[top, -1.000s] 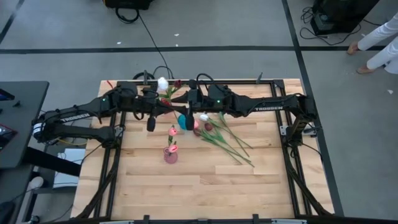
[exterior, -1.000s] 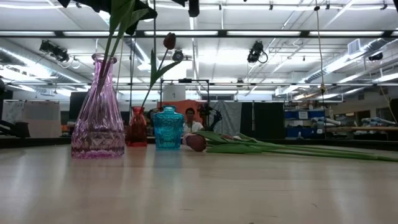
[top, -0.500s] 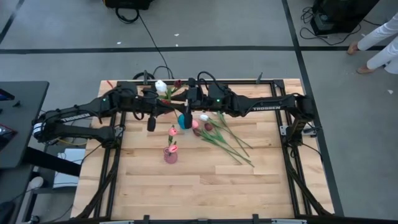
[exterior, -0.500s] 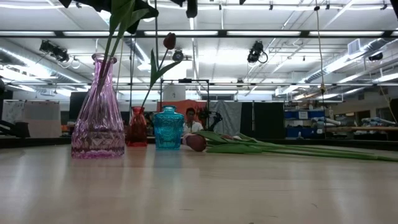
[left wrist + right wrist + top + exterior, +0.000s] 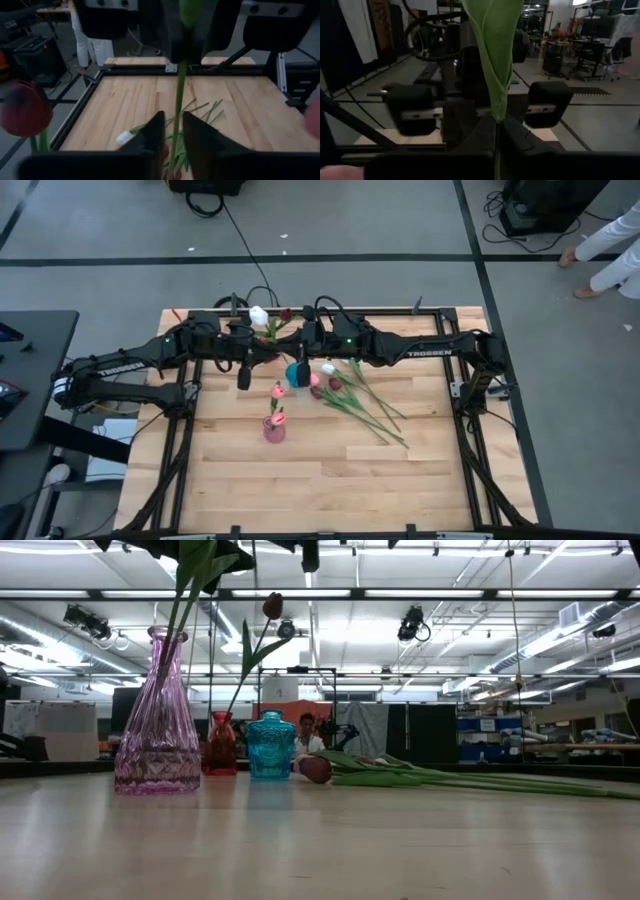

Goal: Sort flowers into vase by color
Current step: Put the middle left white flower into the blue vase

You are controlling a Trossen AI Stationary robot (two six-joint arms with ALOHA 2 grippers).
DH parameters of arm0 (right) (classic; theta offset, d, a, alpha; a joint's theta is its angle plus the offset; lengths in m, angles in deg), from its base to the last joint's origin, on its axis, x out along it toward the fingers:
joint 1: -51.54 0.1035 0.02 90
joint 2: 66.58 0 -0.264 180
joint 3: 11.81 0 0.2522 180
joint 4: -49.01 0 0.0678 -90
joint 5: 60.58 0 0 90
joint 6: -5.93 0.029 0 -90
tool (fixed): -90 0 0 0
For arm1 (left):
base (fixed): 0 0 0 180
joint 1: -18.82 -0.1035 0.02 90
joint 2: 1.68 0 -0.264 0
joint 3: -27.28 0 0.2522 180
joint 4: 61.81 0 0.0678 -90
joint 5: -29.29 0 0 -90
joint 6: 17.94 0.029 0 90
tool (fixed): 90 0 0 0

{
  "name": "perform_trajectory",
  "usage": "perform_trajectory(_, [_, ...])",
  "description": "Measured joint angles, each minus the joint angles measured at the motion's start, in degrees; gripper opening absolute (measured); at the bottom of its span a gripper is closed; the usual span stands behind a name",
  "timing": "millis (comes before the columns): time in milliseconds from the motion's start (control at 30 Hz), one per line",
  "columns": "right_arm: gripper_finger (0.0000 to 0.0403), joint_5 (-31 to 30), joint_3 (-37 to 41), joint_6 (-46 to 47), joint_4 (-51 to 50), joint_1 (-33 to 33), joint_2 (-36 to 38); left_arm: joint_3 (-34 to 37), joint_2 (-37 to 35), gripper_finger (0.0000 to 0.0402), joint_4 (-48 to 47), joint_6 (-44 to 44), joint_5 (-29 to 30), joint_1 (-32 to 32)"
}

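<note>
A white tulip [image 5: 259,313] stands upright in the air between my two grippers, above the far middle of the table. My right gripper [image 5: 496,131] is shut on its stem. My left gripper [image 5: 173,116] faces it from the left and is open, with one finger on each side of the stem [image 5: 176,100] and a gap showing. A pink vase [image 5: 157,715] holds pink tulips [image 5: 278,391]. The red vase [image 5: 222,745] holds a dark red tulip [image 5: 272,606]. The blue vase [image 5: 271,745] stands beside it. More tulips [image 5: 362,398] lie flat on the table. My right gripper pinches the white tulip's green stem [image 5: 496,119] between its two fingers, just below a broad leaf [image 5: 495,55]. The fingers come level from the table's right and lie across the upright stem. The tulip is lifted clear, its bloom above the fingers.
The three vases stand close together under and just in front of the grippers. The loose tulips [image 5: 420,776] lie right of the blue vase. The wooden table [image 5: 330,480] shows bare boards along its near half. A person [image 5: 610,250] stands on the floor beyond the far right corner.
The white bloom has wobbled slightly toward the left arm. Both arms have kept about where they were.
</note>
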Motion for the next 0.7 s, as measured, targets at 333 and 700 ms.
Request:
perform_trajectory(333, [0.0012, 1.0, 2.0, 1.7, -5.5, 1.1, 2.4, 0.0, -14.0, 0.0185, -5.3, -0.4, 2.4, 0.1])
perform_trajectory(700, [0.0012, -3.1, 15.6, -0.7, 15.3, -0.3, 2.1, 0.0, -23.5, 0.0185, -10.9, -5.7, 4.5, 0.1])
